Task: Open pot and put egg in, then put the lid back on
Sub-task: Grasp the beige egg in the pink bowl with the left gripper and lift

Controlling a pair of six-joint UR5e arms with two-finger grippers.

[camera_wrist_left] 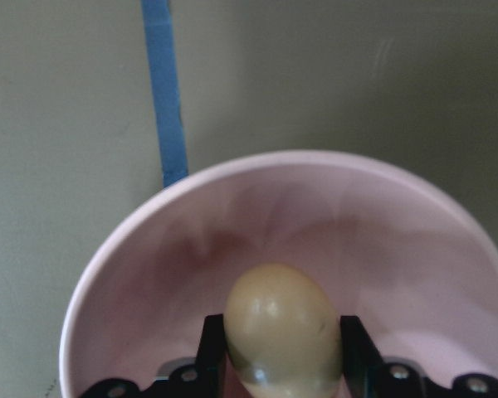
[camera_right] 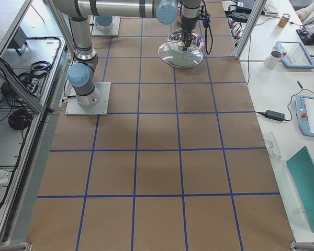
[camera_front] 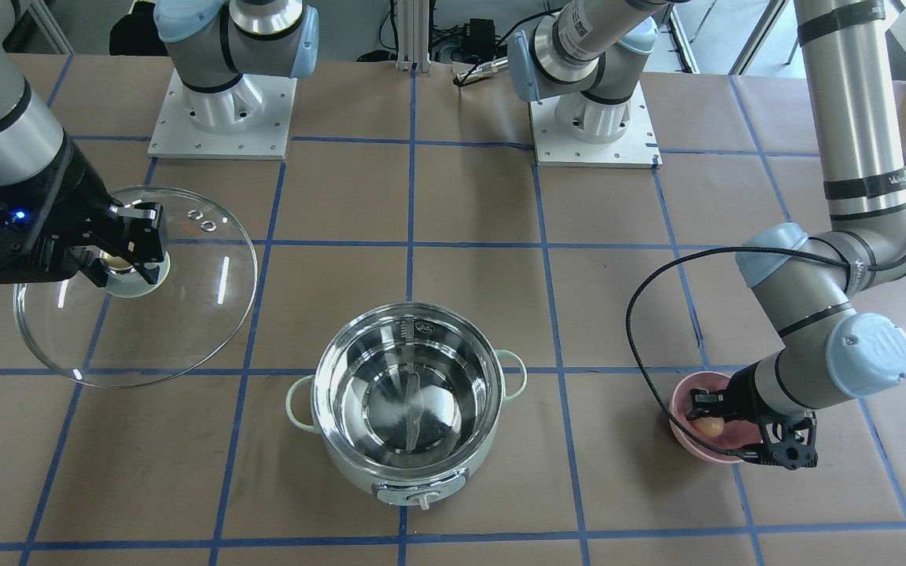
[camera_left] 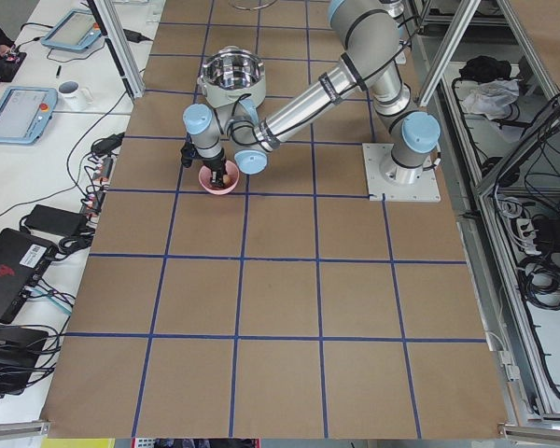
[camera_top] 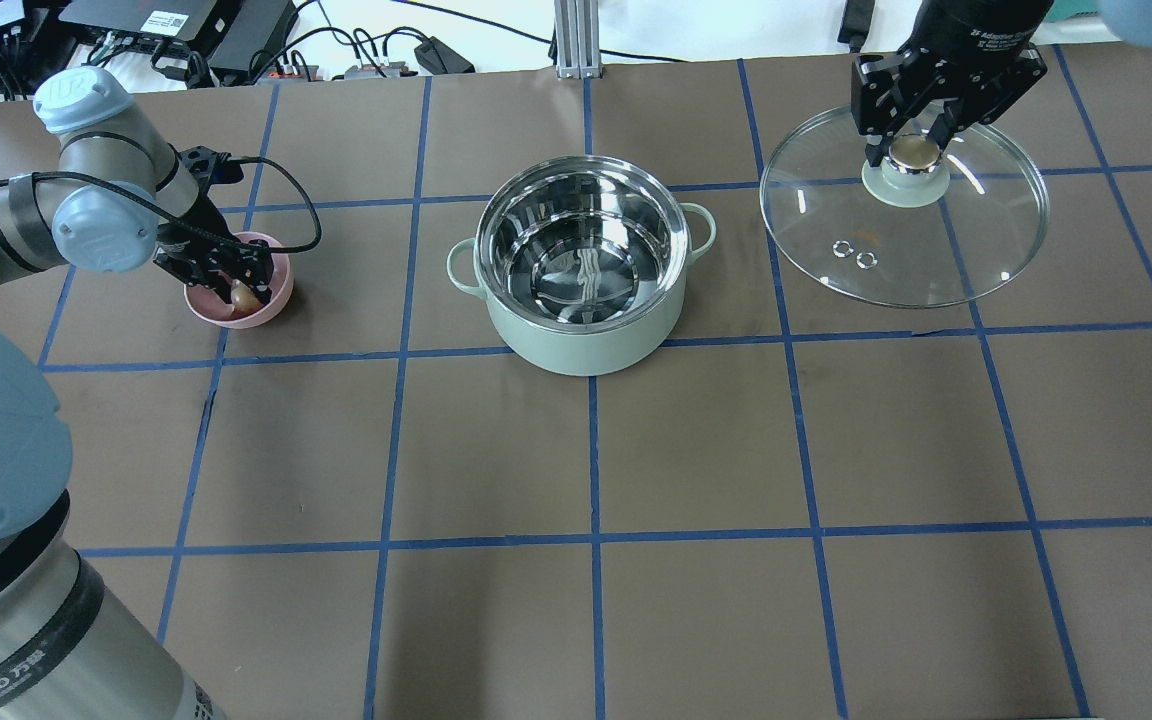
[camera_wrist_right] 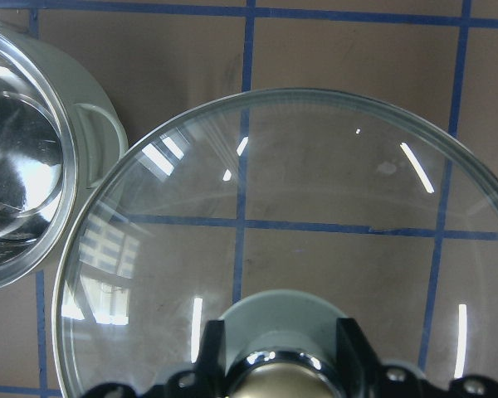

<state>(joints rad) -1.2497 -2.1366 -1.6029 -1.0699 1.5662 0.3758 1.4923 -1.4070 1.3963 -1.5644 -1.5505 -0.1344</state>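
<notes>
Brown taped table (camera_top: 696,440); left jaws pinch oval egg (camera_wrist_left: 282,332), right jaws clamp glass lid (camera_top: 921,245).

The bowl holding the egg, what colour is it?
Pale pink; the bowl around the egg shows best in the left wrist view.

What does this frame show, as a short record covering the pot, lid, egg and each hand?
pot: open, steel interior empty, mid-table
lid: off the pot, held to one side by its knob
egg: in the pink bowl, not yet in the pot
left hand: reaching into the pink bowl, fingers against both sides of the egg
right hand: closed on the lid's knob
stage: lid off; egg gripped but not lifted out; lid not yet replaced
</notes>
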